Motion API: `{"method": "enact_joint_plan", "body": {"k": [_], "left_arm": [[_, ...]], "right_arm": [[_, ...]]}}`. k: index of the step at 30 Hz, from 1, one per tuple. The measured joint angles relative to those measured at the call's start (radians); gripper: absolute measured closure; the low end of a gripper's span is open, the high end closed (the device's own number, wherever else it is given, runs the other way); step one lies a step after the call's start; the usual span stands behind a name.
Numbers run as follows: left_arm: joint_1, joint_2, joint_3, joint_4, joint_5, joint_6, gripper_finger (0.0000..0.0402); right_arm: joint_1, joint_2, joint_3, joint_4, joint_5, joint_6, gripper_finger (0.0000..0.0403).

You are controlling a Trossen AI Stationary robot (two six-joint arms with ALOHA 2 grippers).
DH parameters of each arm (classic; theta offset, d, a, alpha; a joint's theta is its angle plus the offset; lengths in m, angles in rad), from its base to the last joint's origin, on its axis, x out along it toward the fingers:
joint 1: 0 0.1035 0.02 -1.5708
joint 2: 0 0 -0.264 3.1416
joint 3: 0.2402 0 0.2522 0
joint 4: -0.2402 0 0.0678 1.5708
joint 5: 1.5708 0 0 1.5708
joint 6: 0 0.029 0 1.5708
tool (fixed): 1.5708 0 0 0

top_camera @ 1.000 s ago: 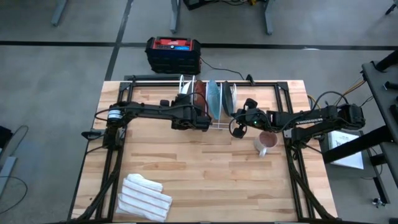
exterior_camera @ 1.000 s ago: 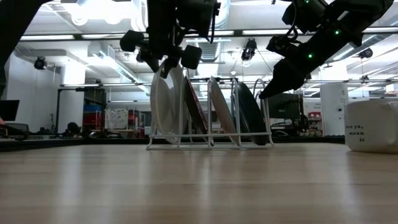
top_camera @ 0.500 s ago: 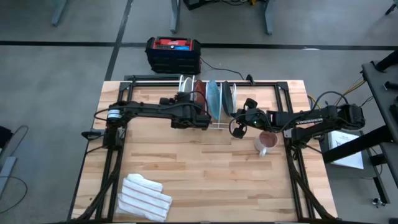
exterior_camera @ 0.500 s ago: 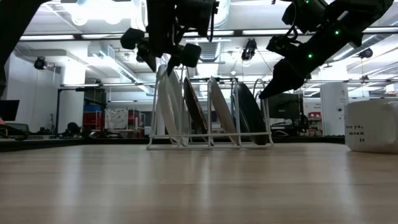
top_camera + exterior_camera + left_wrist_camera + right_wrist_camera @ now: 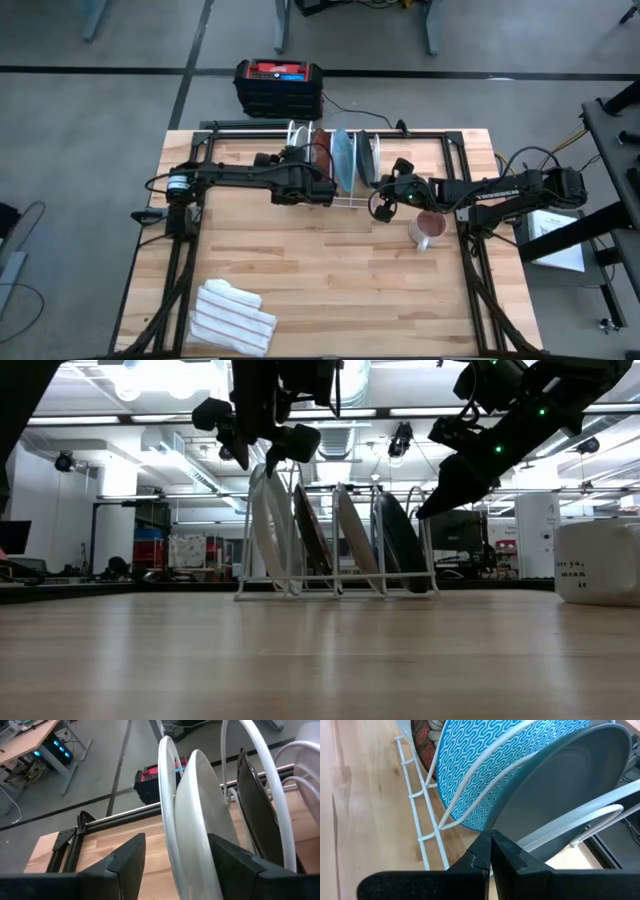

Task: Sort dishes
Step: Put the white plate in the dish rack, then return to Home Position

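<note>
All four plates sit in the rack (image 5: 335,592); I'm wary of knocking one.

My left gripper (image 5: 175,862) is spread around the white plate (image 5: 202,820); lifting crooked could tip it. My right gripper (image 5: 491,851), pressed together, hovers by the grey plate (image 5: 560,795).

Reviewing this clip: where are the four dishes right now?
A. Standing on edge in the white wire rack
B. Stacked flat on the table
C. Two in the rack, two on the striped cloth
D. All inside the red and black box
A. The low view shows the white dish, red dish, light blue dish and dark dish all standing on edge in the wire rack.
</note>
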Motion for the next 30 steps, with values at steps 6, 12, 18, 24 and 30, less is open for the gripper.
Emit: {"method": "enact_joint_plan", "body": {"k": [6, 12, 18, 24, 30], "left_arm": [[0.0, -0.005, 0.0, -0.001, 0.005, 0.015, 0.0205], [-0.001, -0.006, 0.0, 0.0, 0.007, 0.042, 0.0205], [0.0, -0.011, 0.0, 0.001, 0.014, 0.025, 0.0205], [0.002, -0.013, 0.064, -0.007, 0.012, 0.028, 0.0205], [0.002, -0.013, 0.165, -0.005, -0.001, 0.108, 0.0205]], "right_arm": [[0.0, 0.0, 0.0, 0.0, 0.0, 0.008, 0.0403], [0.0, 0.0, 0.0, 0.001, 0.0, 0.013, 0.0403], [0.0, 0.0, 0.0, 0.0, 0.0, 0.017, 0.0403], [0.0, 0.0, 0.0, 0.0, 0.004, 0.023, 0.0403], [0.0, 0.0, 0.0, 0.0, 0.004, 0.023, 0.0403]]}}
